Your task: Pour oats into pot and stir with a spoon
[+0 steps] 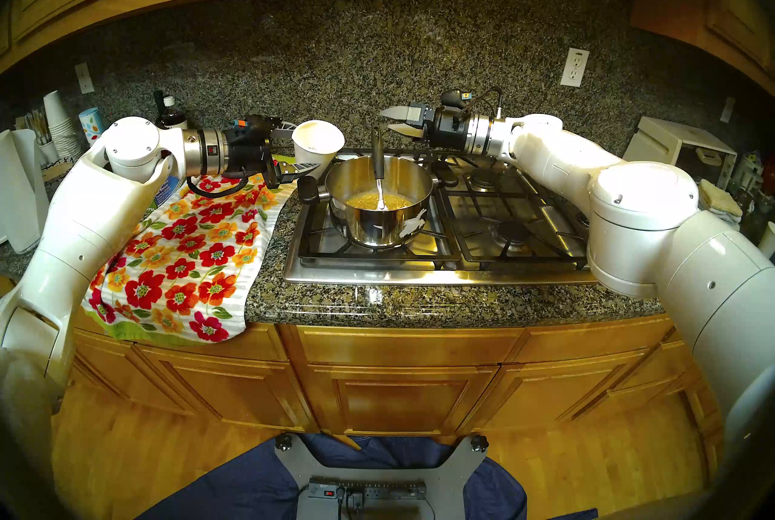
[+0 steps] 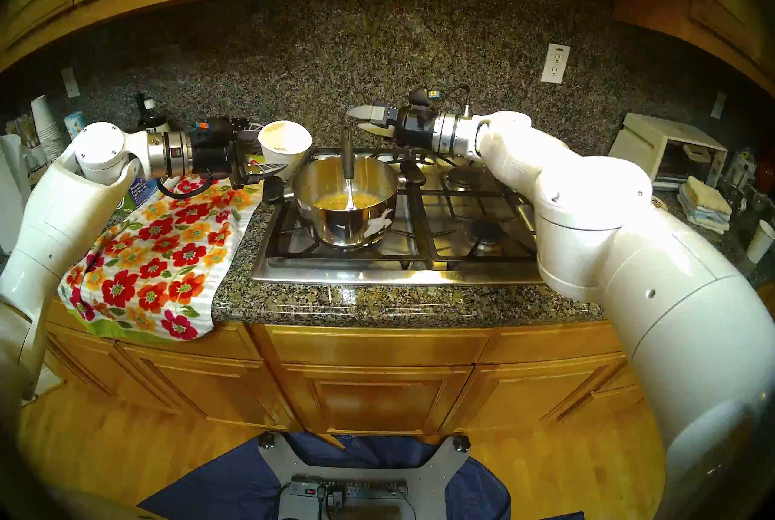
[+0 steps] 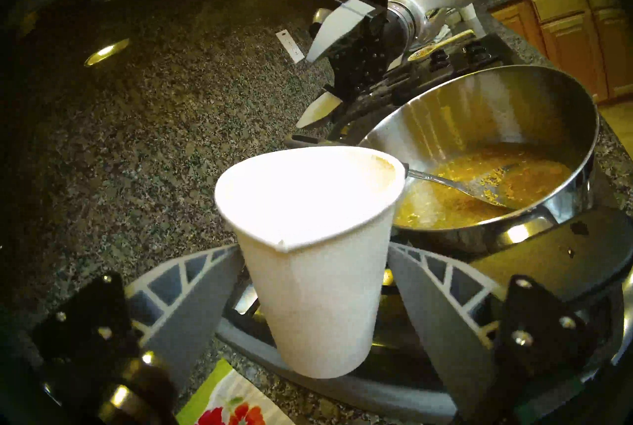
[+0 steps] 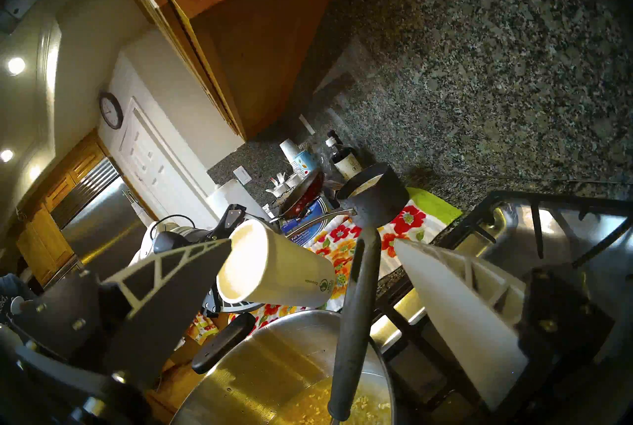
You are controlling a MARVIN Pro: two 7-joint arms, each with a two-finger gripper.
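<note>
So the oats point(image 1: 377, 199) are already in the pot point(image 1: 379, 209) on the stove point(image 1: 440, 255), and the spoon point(image 1: 378, 167) is leaning against the rim on its own, bowl down in the oats. Right gripper point(image 1: 392, 120) is wide open just beside the handle top, gripping nothing. Left gripper point(image 1: 293, 148) is clamped around a paper cup point(image 1: 316, 148) right next to the pot, looks about empty. My worry: if the right jaws close off-centre they'll nudge the handle and the spoon slides or flips out. That thin cup could also crumple or bump the rim
</note>
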